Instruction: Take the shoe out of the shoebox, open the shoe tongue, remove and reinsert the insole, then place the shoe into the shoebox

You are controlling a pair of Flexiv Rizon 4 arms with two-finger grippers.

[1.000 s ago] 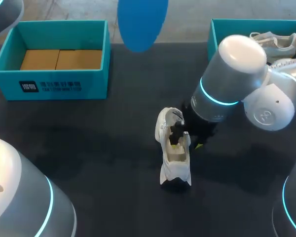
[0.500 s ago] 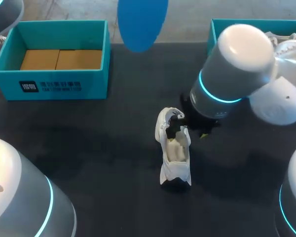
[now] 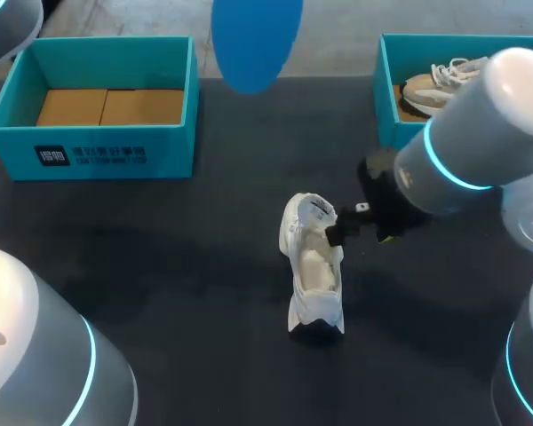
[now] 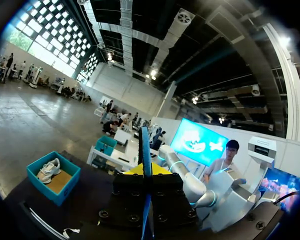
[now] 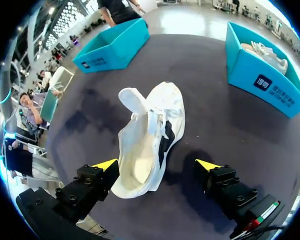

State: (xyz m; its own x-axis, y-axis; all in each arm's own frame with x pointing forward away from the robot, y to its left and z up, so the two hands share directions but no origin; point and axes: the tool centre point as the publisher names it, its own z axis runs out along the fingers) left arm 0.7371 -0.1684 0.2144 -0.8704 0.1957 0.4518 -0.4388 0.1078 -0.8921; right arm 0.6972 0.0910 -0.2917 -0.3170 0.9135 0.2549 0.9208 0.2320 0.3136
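Observation:
A white shoe (image 3: 313, 271) lies on the dark table, mouth up and tongue (image 5: 134, 100) folded back. My right gripper (image 3: 360, 232) hovers just right of its tongue end, open and empty. In the right wrist view the shoe (image 5: 150, 135) lies just ahead of the right gripper (image 5: 156, 164), whose yellow-tipped fingers (image 5: 106, 164) are spread wide. My left gripper (image 4: 146, 172) is raised off the table and shut on a blue insole (image 4: 145, 150), seen edge-on. The same insole (image 3: 256, 40) hangs as a blue oval high in the head view.
A teal shoebox (image 3: 89, 146) with cardboard inside stands at the back left. Another teal box (image 3: 386, 80) at the back right holds a second pale shoe (image 3: 435, 84). My left arm's links (image 3: 35, 364) fill the near left corner.
My right gripper drew back to the right, out of the shoe's mouth, and opened wide. The right arm swung right and uncovered the shoe in the back right box.

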